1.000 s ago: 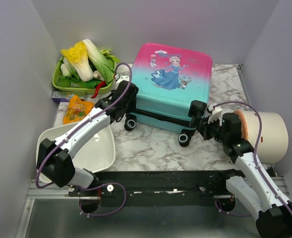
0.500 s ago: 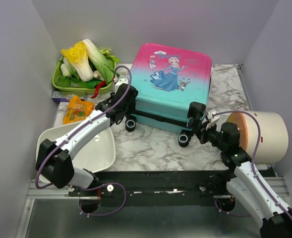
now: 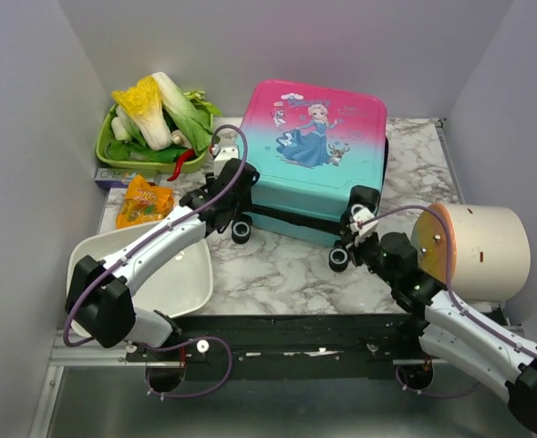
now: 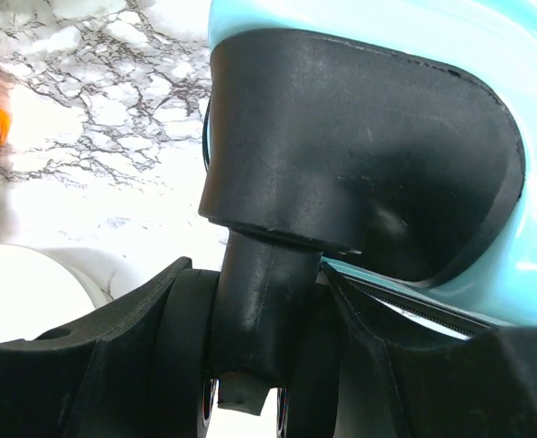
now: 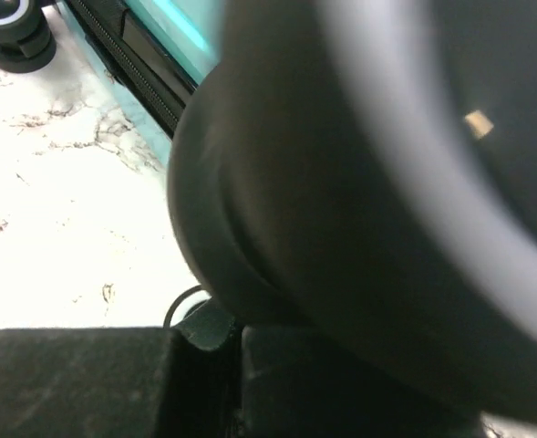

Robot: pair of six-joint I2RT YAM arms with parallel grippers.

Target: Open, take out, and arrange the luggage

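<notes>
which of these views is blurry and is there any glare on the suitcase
Top external view: sharp and evenly lit, soft shadow under the luggage. Left wrist view: its black wheel mount is crisp, with a pale sheen on the teal shell. Right wrist view: a dark wheel housing fills the frame, out of focus; the marble table, suitcase edge and small wheel read clearly.

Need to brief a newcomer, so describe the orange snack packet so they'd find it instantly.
Start at the pink-and-teal suitcase on the marble table and look left. Between the green vegetable tray and the white basin lies the orange packet, the only flat printed wrapper there.
</notes>
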